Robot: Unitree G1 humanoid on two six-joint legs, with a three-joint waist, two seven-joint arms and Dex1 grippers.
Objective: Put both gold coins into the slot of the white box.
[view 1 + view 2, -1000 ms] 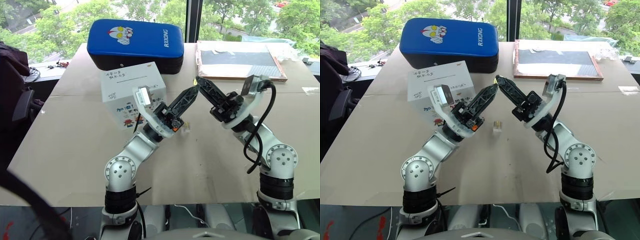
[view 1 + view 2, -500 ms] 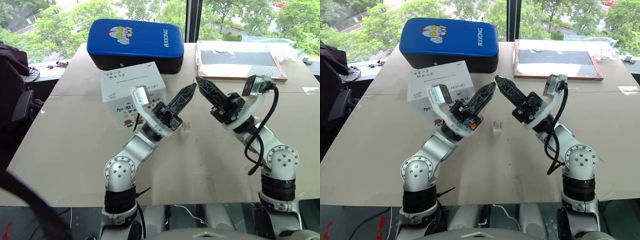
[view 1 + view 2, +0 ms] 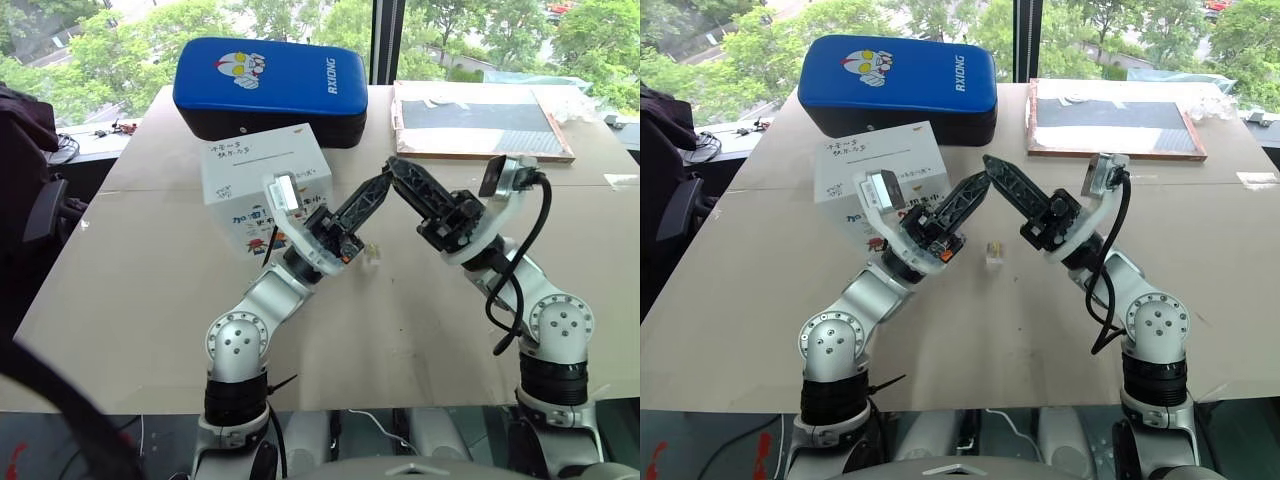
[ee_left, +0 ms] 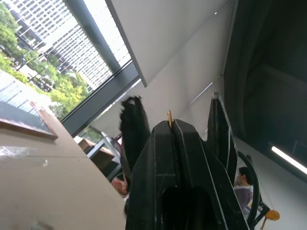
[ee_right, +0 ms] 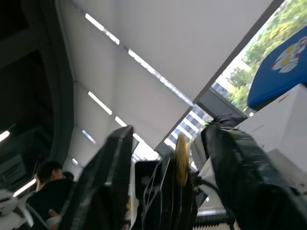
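Left hand [image 4: 171, 125] is clamped on a gold coin [image 4: 169, 118] at its fingertips — right hand [image 5: 172, 143] stands with fingers apart either side of that coin, above the table [image 3: 150, 290], beside the white box [image 3: 245, 170].

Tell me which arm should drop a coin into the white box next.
Left. The left pincer is shut on a gold coin, nearer the white box. The right pincer is open around it.

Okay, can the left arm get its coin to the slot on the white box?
Probably yes: the left gripper is shut on a gold coin, and the white box stands close beside it, nothing between. The right gripper's open fingers straddle its tip, though.
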